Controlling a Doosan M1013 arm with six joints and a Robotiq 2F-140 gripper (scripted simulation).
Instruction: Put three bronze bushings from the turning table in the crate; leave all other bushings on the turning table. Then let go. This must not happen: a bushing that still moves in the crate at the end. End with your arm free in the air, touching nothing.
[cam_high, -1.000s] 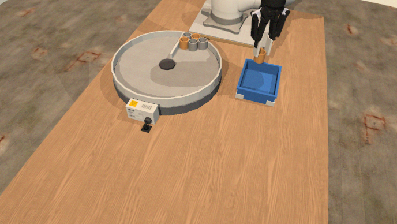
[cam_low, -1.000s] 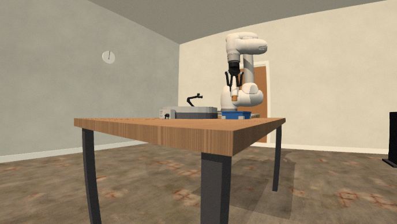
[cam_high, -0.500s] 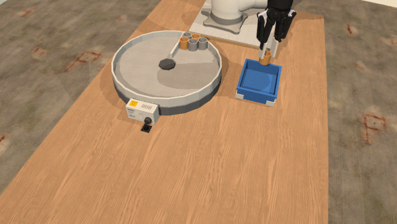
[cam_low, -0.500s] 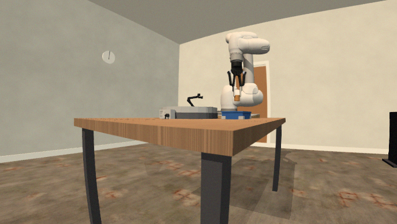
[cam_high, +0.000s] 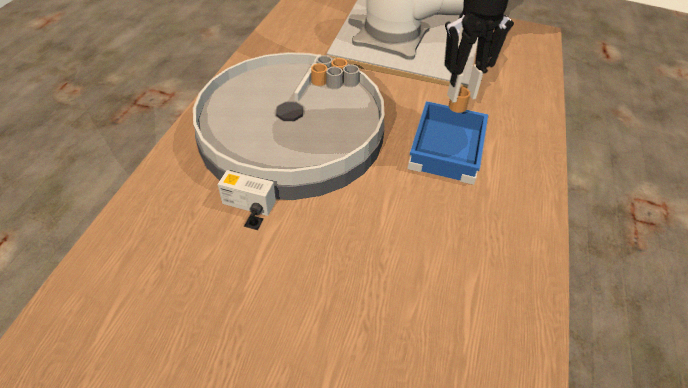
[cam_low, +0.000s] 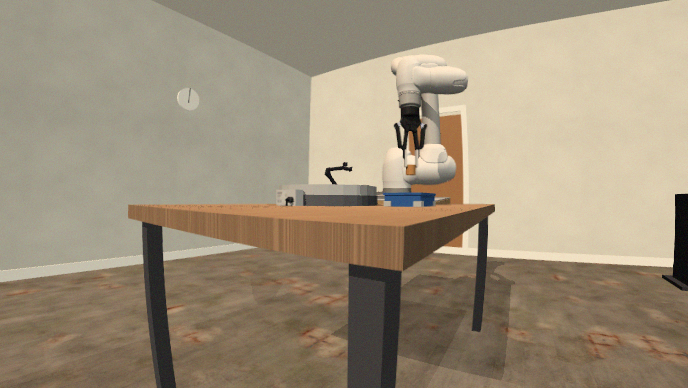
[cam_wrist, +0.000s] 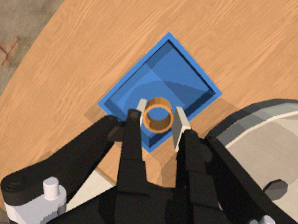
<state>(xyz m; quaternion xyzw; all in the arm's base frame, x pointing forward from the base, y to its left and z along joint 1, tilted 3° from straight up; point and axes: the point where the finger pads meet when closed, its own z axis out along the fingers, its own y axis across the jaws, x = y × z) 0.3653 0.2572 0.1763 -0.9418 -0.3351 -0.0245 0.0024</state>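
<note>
My gripper (cam_high: 465, 95) is shut on a bronze bushing (cam_high: 459, 100) and holds it upright, well above the far edge of the blue crate (cam_high: 449, 141). The crate looks empty. In the wrist view the bushing (cam_wrist: 158, 113) sits between my fingertips over the crate's near corner (cam_wrist: 161, 90). In the side view the held bushing (cam_low: 410, 169) hangs above the crate (cam_low: 409, 199). On the turning table (cam_high: 289, 120), two bronze bushings (cam_high: 318, 74) (cam_high: 339, 63) and three grey bushings (cam_high: 334, 77) (cam_high: 351, 75) (cam_high: 324, 60) stand clustered at the far rim beside a divider.
A dark hub (cam_high: 289, 111) sits at the turning table's centre. A white control box (cam_high: 246, 192) with a knob is on its near side. The robot base plate (cam_high: 395, 47) lies behind the table and crate.
</note>
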